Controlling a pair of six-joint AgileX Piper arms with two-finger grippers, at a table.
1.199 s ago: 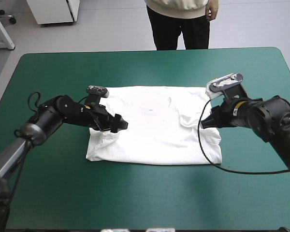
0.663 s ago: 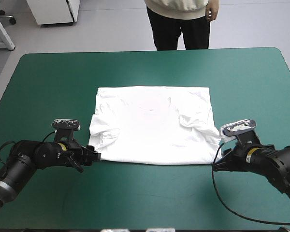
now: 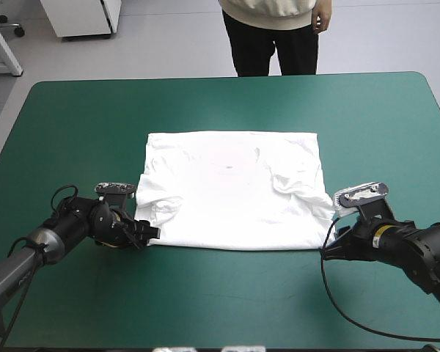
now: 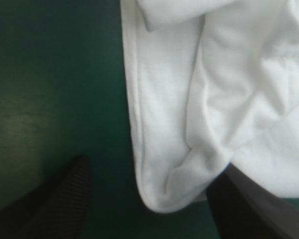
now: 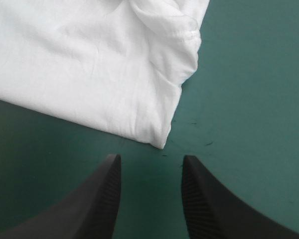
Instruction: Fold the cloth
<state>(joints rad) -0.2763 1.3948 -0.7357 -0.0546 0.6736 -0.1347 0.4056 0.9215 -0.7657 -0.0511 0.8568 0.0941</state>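
My left end effector (image 3: pixel 148 233) has just moved in, fingers apart around the near-left corner of the T-shirt (image 3: pixel 231 191) lying flat mid-surface, while the right end effector (image 3: pixel 330 246), also apart, faces the near-right corner, so both look ready to grasp.

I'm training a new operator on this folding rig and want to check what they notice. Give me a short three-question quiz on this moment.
1. True or false: the T-shirt lies in a crumpled heap on the table.
2. Which corner of the T-shirt sits between the fingers of the left gripper? A) near-left B) far-left C) far-right
3. Fill in: the fingers of the right gripper stand ____, with the T-shirt's near-right corner just ahead of them.

Key:
1. False. It lies spread flat, with its sleeves folded in.
2. A
3. open
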